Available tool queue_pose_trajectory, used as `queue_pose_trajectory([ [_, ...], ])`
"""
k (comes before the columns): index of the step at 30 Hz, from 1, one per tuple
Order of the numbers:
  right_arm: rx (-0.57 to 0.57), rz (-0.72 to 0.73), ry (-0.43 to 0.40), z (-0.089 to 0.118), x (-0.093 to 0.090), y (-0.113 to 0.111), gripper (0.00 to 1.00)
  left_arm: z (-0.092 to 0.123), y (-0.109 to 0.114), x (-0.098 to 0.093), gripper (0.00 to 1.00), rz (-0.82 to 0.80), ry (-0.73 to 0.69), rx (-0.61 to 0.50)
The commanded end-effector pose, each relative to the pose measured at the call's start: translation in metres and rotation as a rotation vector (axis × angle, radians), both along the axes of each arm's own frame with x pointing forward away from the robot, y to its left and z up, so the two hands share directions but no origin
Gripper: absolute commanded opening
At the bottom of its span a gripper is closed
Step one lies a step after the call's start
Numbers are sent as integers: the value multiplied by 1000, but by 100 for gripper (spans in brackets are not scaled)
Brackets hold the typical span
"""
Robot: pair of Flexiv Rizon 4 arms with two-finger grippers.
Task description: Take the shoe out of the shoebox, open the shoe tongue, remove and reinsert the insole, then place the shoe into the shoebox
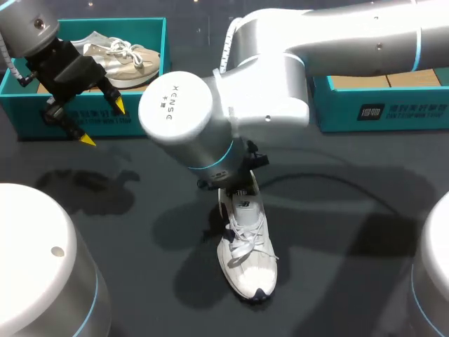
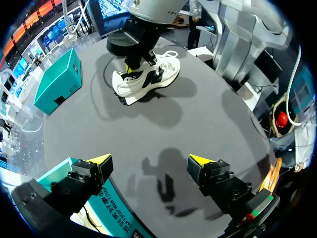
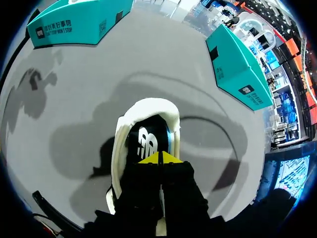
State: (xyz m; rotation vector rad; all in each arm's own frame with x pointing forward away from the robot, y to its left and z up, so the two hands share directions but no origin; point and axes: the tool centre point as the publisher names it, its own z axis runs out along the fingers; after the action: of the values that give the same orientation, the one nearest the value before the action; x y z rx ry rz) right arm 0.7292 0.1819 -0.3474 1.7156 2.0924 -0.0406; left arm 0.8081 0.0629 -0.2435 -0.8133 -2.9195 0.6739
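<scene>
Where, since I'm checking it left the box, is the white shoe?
In the head view the white shoe stands mid-table, its heel opening under the right hand, apart from the teal shoebox at far left.

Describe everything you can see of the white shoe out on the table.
The white shoe is a lace-up sneaker with white laces, black side panels and a dark toe tip. It stands upright on its sole on the dark table. Its mouth shows a black insole. The right end effector, tips together, sits at that mouth; contact is unclear.
</scene>
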Motion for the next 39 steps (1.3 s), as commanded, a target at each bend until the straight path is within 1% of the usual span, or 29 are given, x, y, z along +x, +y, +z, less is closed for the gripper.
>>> queue_pose_trajectory([
  [1,-4,-6,23,-18,6,3,0,0,1,-1,100,0,-2,3],
  [8,5,-25,57,-33,8,-1,0,0,1,-1,100,0,-2,3],
  [11,19,-26,66,-36,7,-1,0,0,1,-1,100,0,-2,3],
  [14,17,-19,42,-24,2,4,0,0,1,-1,100,0,-2,3],
  [17,-16,-18,4,-10,-2,7,0,0,1,-1,100,0,-2,3],
  [20,-58,-28,-13,-5,-3,6,0,0,1,-1,100,0,-2,3],
  [22,-78,-38,-8,-5,-2,3,0,0,1,-1,100,0,-2,3],
  [26,-82,-46,14,-16,3,-4,0,0,1,-1,100,0,-2,3],
  [32,-98,-58,58,-39,11,-13,0,0,1,-1,100,0,-2,3],
  [37,-54,-68,92,-55,12,-19,0,0,1,-1,100,0,-2,3],
  [39,-14,-52,106,-59,11,-18,0,0,1,-1,100,0,-2,3],
])
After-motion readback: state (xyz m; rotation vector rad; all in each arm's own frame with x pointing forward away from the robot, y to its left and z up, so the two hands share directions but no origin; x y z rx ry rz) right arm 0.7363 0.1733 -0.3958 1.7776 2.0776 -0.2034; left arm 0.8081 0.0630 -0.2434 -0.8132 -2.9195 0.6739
